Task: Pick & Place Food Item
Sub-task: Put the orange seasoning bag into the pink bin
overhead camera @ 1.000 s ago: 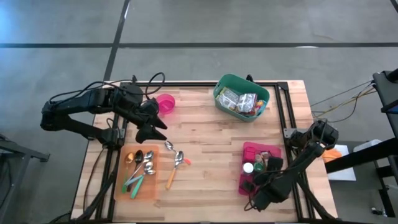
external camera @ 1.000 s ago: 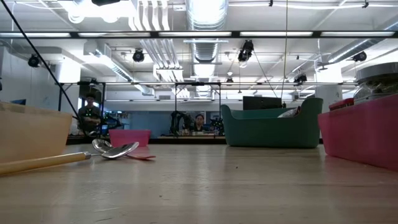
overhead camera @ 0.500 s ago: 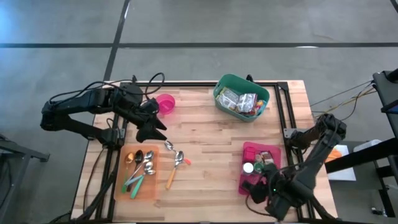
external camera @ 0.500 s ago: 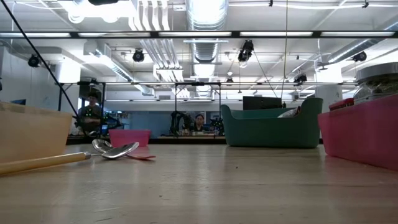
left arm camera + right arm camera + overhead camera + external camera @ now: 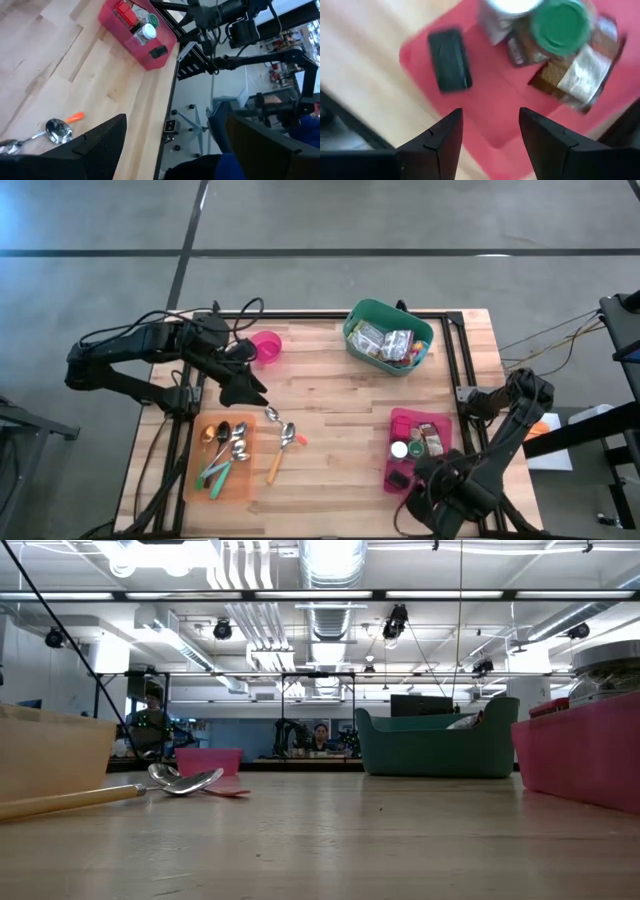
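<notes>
A red bin [image 5: 437, 423] stands at the table's near right. It holds a jar with a white lid [image 5: 399, 449], a jar with a green lid [image 5: 560, 25], a flat black item [image 5: 451, 59] and a foil packet [image 5: 580, 75]. My right gripper [image 5: 490, 120] hangs above the bin's near end [image 5: 418, 485], pointing down, open, with nothing between its fingers. A green basket [image 5: 388, 337] of food packets stands at the far right. My left gripper [image 5: 245, 387] waits open above the table's left part, holding nothing.
A pink bowl [image 5: 265, 347] stands at the far left. An orange tray [image 5: 222, 460] with several spoons lies at the near left, and two loose spoons [image 5: 285, 435] lie beside it. Bare wood lies in the table's middle. People show in the room beyond the table.
My right gripper has risen above the red bin's near end and drifted toward the table's near edge, and its wrist has rolled. It has stayed open and holds nothing.
</notes>
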`<state>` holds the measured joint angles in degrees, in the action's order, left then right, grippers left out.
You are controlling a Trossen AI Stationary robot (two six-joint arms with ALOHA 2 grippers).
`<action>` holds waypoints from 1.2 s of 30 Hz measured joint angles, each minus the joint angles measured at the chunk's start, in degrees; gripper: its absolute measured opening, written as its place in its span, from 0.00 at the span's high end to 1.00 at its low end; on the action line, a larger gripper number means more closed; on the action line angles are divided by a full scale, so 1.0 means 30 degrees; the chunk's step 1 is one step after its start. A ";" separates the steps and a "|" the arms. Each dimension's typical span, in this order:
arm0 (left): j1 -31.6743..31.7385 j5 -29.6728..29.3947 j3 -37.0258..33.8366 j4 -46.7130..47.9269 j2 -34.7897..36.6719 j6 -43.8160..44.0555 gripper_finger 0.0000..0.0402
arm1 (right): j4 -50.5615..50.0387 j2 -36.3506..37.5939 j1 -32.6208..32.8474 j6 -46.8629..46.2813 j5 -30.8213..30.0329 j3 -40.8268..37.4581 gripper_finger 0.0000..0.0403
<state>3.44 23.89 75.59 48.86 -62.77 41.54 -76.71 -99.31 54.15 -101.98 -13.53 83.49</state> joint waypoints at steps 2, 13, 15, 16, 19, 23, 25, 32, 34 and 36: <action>0.0002 0.0004 0.0000 0.0007 -0.0004 -0.0374 0.15 | 0.0145 -0.0029 0.0060 0.4068 0.0611 0.0079 0.52; 0.0012 -0.0406 0.0000 -0.0065 -0.0004 -0.0897 0.15 | -0.0316 -0.0057 0.0109 1.1474 0.2525 -0.0349 0.52; 0.0015 -0.0477 0.0000 -0.0453 -0.0001 -0.0471 0.15 | -0.0393 -0.0057 0.0109 1.2222 0.2524 -0.0632 0.52; 0.0015 -0.0502 0.0000 -0.0815 -0.0003 -0.0443 0.15 | -0.0366 -0.0057 0.0109 1.2612 0.2549 -0.0815 0.52; 0.0015 -0.0524 0.0000 -0.1992 -0.0001 -0.0689 0.15 | -0.0316 -0.0057 0.0109 1.3143 0.2749 -0.1572 0.52; 0.0007 -0.1434 0.0000 -0.3071 0.0018 -0.1954 0.15 | -0.0233 -0.0057 -0.0122 1.2518 0.3100 -0.2581 0.52; 0.0015 -0.2145 0.0000 -0.3140 0.0018 -0.2428 0.15 | -0.0117 -0.0057 -0.0284 1.2411 0.3704 -0.2871 0.52; 0.0015 -0.3224 0.0000 -0.3106 0.0011 -0.4727 0.15 | 0.0751 -0.0057 -0.1122 1.3353 0.4528 -0.2966 0.52; 0.0015 -0.3231 0.0000 -0.2900 0.0018 -0.5012 0.15 | 0.0904 -0.0057 -0.1276 1.3909 0.4534 -0.2966 0.52; 0.0015 -0.3052 0.0000 -0.2658 0.0014 -0.5292 0.15 | 0.0966 -0.0057 -0.1477 1.4339 0.4555 -0.2966 0.52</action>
<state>3.49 14.73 75.59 40.89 -62.73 25.67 -73.81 -99.48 49.72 -58.97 0.14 74.59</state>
